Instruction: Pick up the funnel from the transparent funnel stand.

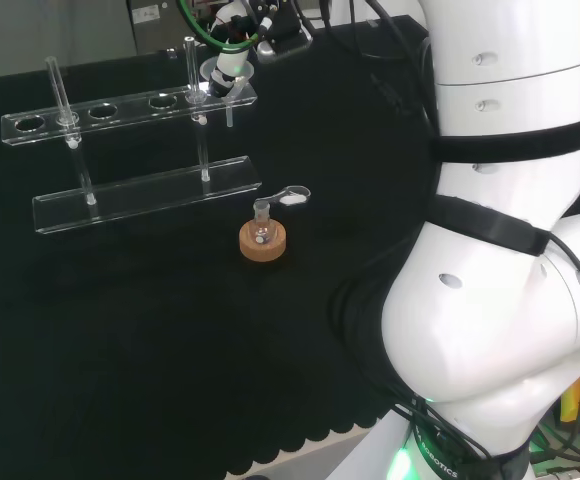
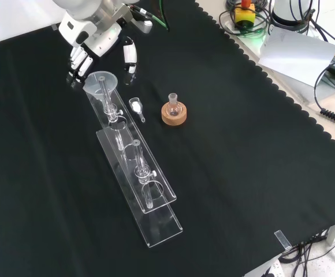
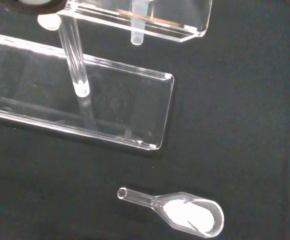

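Funnel (image 2: 100,80) is sitting in the end hole of the transparent funnel stand (image 2: 134,167), stem hanging below the upper shelf. Hand (image 2: 92,43) is hovering over it, fingers (image 2: 77,62) and thumb (image 2: 130,56) spread either side, not gripping. Glass scoop (image 3: 181,212) holding white powder is lying beside the small flask on cork ring (image 2: 174,113).

Light falls evenly from overhead, and the black cloth (image 2: 225,173) soaks it up, leaving almost no shadows. In the head view the white arm link (image 1: 510,300) at 3 o'clock glares nearly blown out. The clear funnel stand (image 3: 110,115) catches thin bright edge glints (wrist view), sharply focused; a blurred white patch sits at 11 o'clock.
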Tool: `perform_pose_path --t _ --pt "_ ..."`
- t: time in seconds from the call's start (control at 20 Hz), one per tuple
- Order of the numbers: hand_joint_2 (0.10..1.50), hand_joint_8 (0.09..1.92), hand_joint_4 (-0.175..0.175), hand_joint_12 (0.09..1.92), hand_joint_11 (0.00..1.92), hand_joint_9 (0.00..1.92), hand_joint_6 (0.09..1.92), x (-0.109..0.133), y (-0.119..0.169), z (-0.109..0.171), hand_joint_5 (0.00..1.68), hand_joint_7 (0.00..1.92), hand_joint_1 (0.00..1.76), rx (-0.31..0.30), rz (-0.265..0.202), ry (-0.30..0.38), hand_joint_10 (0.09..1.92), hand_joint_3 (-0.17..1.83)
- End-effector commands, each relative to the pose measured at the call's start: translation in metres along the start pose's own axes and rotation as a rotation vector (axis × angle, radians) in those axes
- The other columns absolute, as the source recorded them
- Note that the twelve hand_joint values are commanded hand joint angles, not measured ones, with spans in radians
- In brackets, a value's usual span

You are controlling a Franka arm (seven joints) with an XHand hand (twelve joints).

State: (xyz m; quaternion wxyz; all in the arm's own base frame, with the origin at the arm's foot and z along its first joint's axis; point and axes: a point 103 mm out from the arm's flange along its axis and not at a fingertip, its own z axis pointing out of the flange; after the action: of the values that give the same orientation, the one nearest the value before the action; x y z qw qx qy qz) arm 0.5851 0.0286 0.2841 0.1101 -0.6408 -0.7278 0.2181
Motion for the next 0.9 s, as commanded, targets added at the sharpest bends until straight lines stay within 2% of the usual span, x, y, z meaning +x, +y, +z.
perform_pose_path --t 0.05,0.65,0.9 --pt "0.71 0.53 0.006 1.43 0.41 0.27 0.09 0.002 0.002 0.003 0.18 0.00 0.66 0.006 0.001 -0.007 0.80 0.39" --pt "0.69 0.52 0.007 1.42 0.41 0.22 0.09 0.006 0.013 0.007 0.16 0.00 0.66 0.015 -0.004 -0.022 0.81 0.42" --pt "0.69 0.52 0.008 1.42 0.41 0.22 0.09 0.005 0.015 0.007 0.16 0.00 0.67 -0.024 -0.012 -0.025 0.82 0.42"
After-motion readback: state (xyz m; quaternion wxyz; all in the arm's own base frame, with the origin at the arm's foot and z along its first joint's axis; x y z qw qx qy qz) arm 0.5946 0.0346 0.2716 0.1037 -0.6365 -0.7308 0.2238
